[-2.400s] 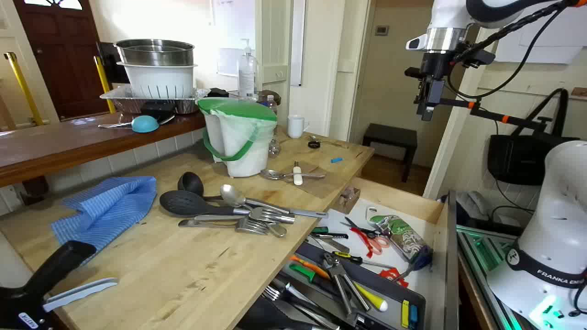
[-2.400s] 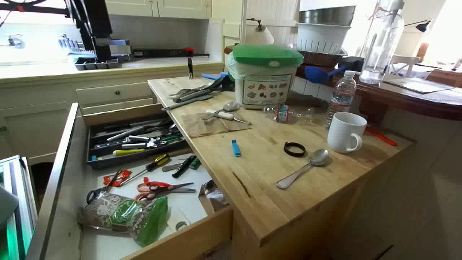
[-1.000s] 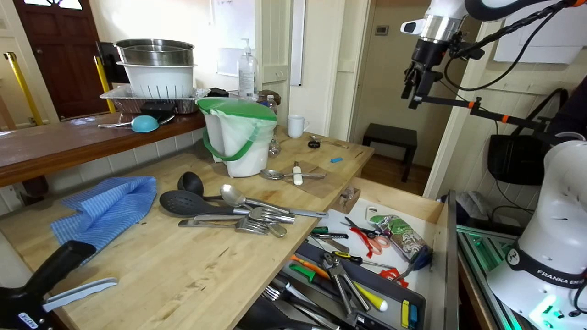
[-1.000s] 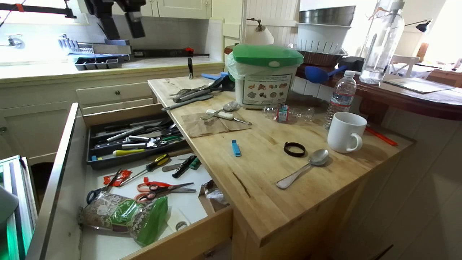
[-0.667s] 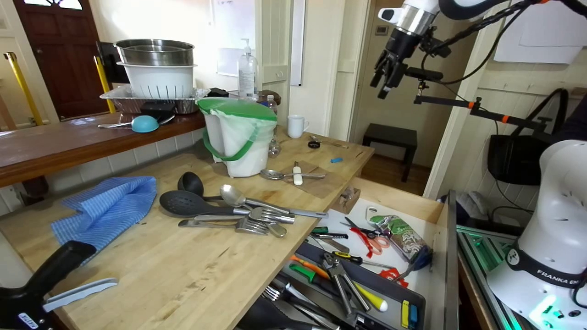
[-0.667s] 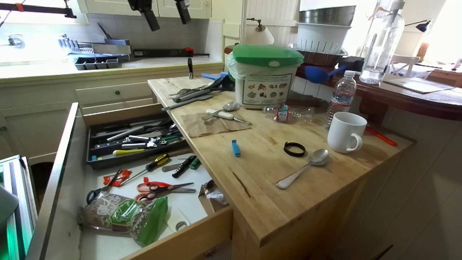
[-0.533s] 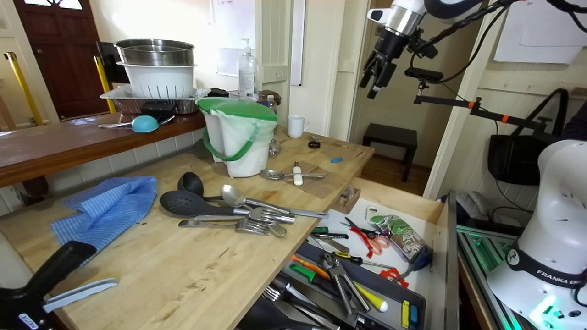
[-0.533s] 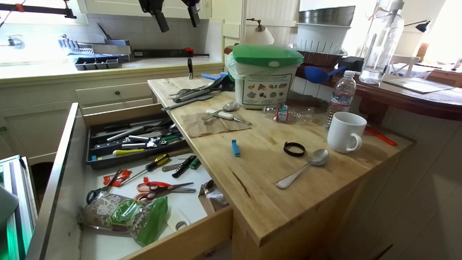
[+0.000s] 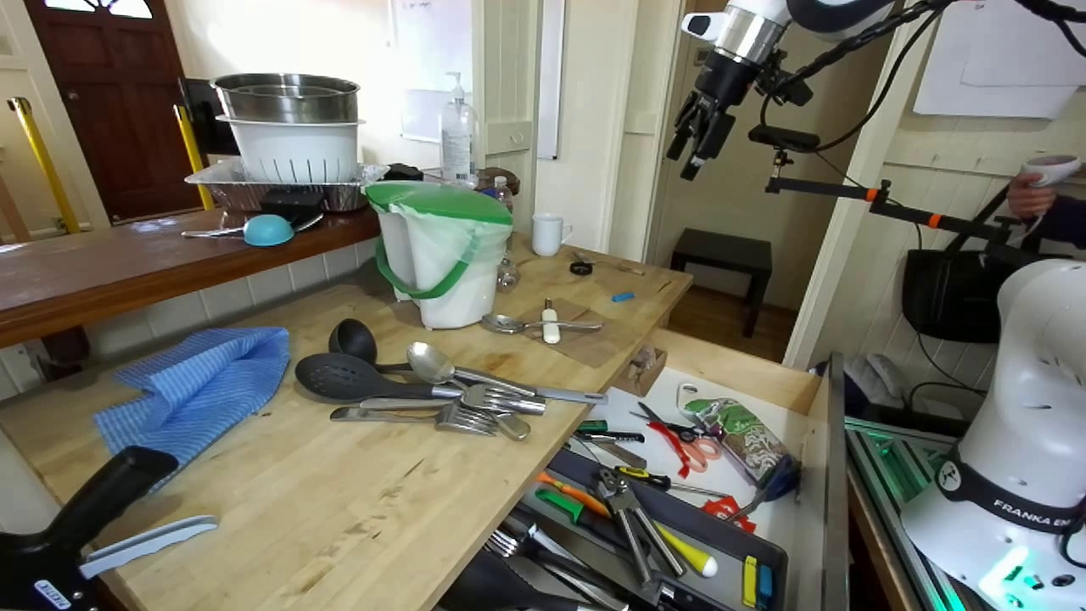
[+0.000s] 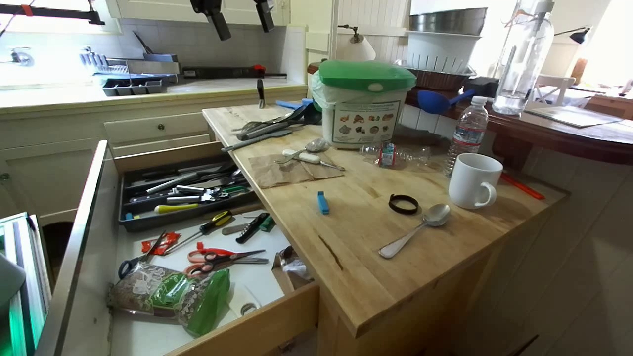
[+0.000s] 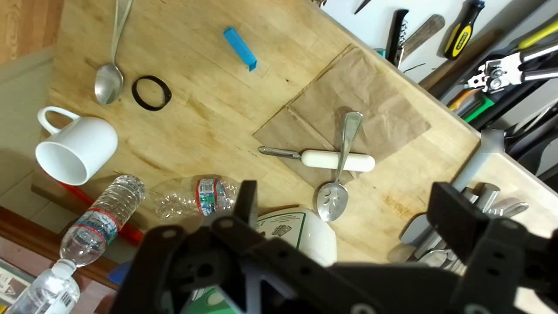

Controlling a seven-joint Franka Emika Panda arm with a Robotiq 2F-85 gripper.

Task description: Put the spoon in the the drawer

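Observation:
My gripper (image 9: 685, 159) hangs high and tilted, its fingers spread and nothing between them; its fingertips also show in an exterior view (image 10: 246, 32) and the wrist view (image 11: 344, 203). A slotted metal spoon (image 11: 332, 201) lies across a white-handled peeler on brown paper; it shows in both exterior views (image 9: 506, 323) (image 10: 316, 145). In the wrist view its bowl appears between the fingertips, far below. A plain spoon (image 10: 436, 215) lies near the white mug, also in the wrist view (image 11: 109, 83). The open drawer (image 9: 738, 361) (image 10: 257, 324) stands beside the bench, holding tools and a cutlery tray.
A green-lidded white bin (image 10: 366, 106) stands behind the slotted spoon. A utensil pile (image 9: 458, 395), a mug (image 10: 474, 180), bottles (image 10: 467, 133), a black ring (image 10: 403, 204) and a blue clip (image 10: 323, 202) are on the bench. A person's hand (image 9: 1031, 197) holds a cup at the right edge.
My gripper has swung over towards the bench and tilted, with its fingers still wide apart; over the last half second it barely moves. A hand with a cup has appeared.

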